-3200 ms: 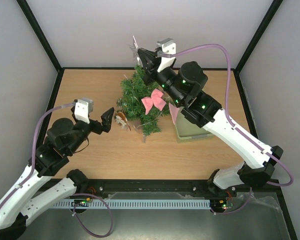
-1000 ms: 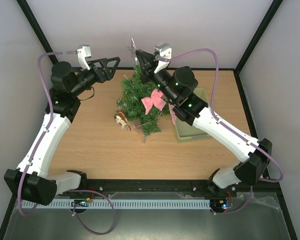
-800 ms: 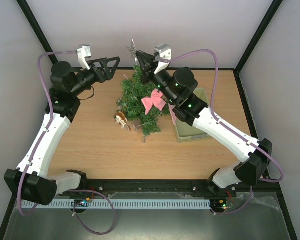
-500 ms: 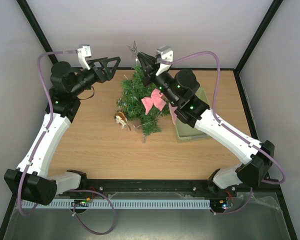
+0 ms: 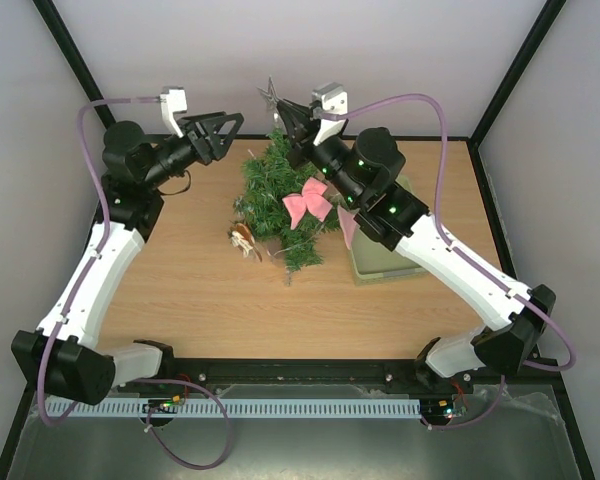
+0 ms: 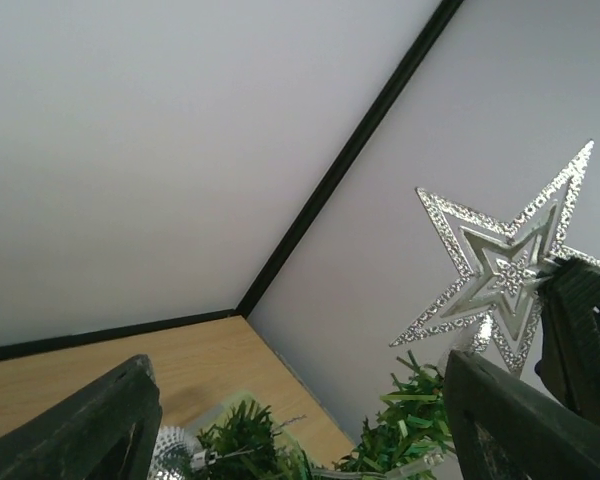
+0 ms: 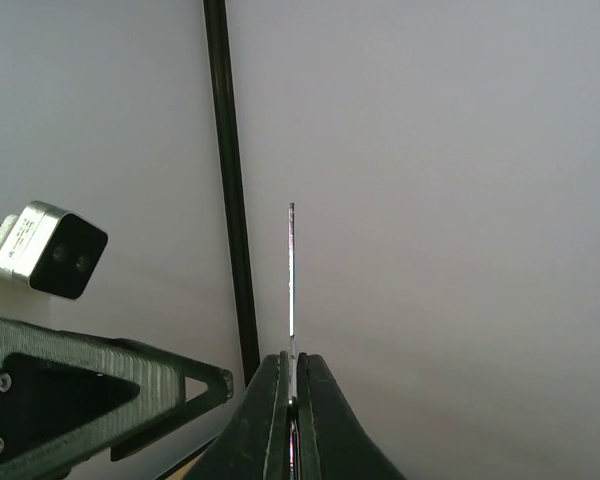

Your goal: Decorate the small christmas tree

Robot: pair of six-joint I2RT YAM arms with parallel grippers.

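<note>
**Clearance about the small christmas tree [image 5: 278, 190].** Left and front: bare table [image 5: 200, 290], save one ornament [image 5: 244, 238] at the tree's foot. Right: pale green basket [image 5: 380, 262], overhung by the right arm [image 5: 420, 230]. Above the tip: right gripper [image 5: 283, 107] clamping a silver star [image 5: 270, 95]. Just left of the tip: left gripper [image 5: 230, 135], jaws apart.

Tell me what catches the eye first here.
A silver star, pinched in the right gripper, stands out above the tree at the back of the table. A pink bow sits on the tree's near side, and the open left gripper points at the star from the left.
</note>
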